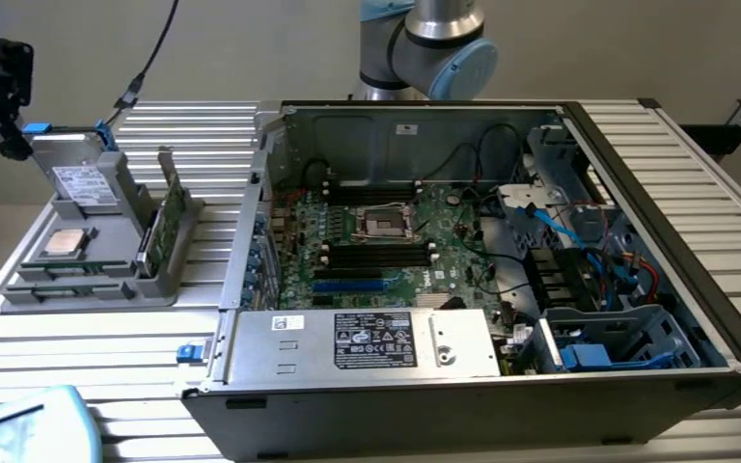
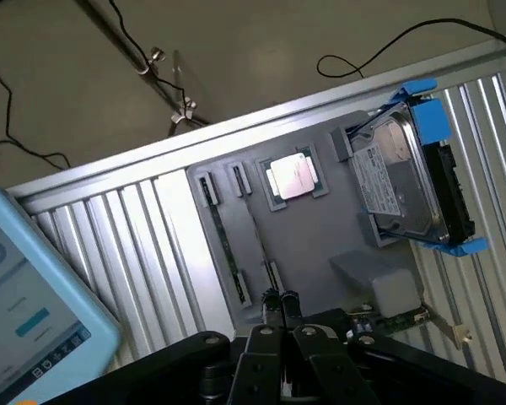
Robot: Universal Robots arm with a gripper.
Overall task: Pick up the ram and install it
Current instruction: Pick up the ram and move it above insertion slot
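Ram stands on its long edge in a grey holder on the bench, at the exterior view's left of the open computer case. The gripper hangs high beyond the holder's far end, jaws drawn together on nothing. A clean pick likely means parting the jaws, squaring them to the stick's flat faces and pinching its top edge near mid-length, clear of the hard drive and processor. The stick is thin, green and narrow, seen almost edge-on.

Hand and blue tablet, both edge-cropped
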